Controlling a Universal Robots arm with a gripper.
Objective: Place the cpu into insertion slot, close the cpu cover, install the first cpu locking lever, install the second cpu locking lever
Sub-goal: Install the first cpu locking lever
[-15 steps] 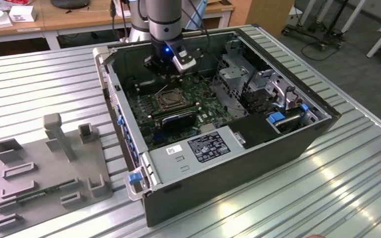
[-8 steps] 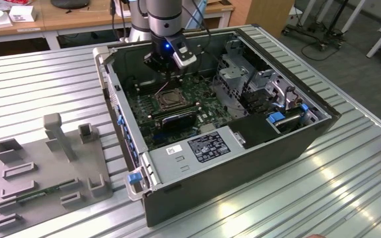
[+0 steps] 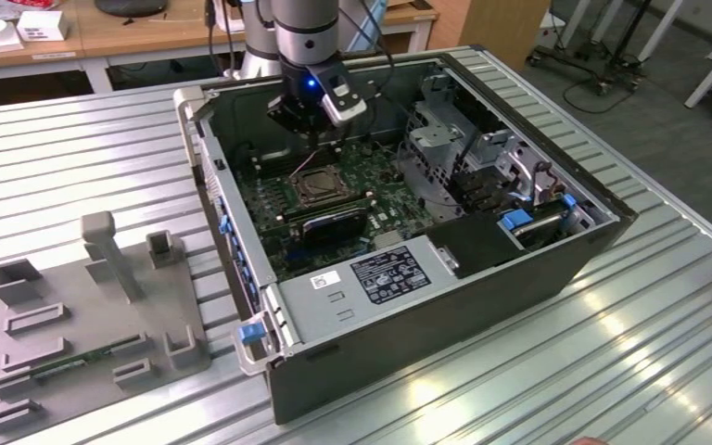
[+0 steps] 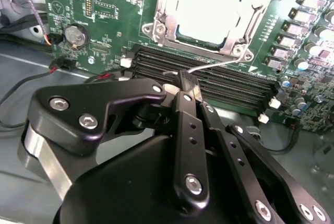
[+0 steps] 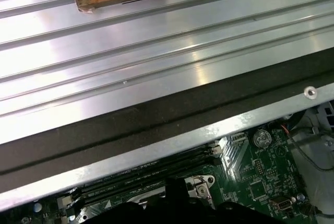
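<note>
Black bolted links of the gripper (image 4: 186, 84) take up the foreground of the second wrist view. Its fingertips (image 4: 183, 81) are drawn together with no gap between them, and they sit right on the end of a thin silvery wire, the locking lever (image 4: 222, 65). Whether the wire is pinched between them or only touched cannot be told.

The lever slants from there across the long black memory slots (image 4: 229, 85) toward a corner of the socket. Just past those slots the cpu cover (image 4: 165, 10) lies flat. Its cut-out middle frames the pale silvery cpu (image 4: 209, 10), which is seated inside.

A coin battery (image 4: 75, 35) sits on the green board (image 4: 104, 4), off to one side of the socket. In the first wrist view the battery (image 5: 261, 139) is near the case's metal edge.

In the exterior view the insertion slot (image 3: 319, 185) is in the middle of the board inside the open computer case (image 3: 480, 297). The gripper (image 3: 311, 125) hangs just beyond it, and the arm (image 3: 300, 32) comes down from the far side. A metal box (image 3: 369, 287) with a label fills the case's near end.

The case rests on a ribbed table (image 3: 603, 371). A grey fixture (image 3: 96, 324) with upright pegs lies on that table toward the exterior view's left, close beside the case. Wooden desks (image 3: 146, 37) stand farthest back.
</note>
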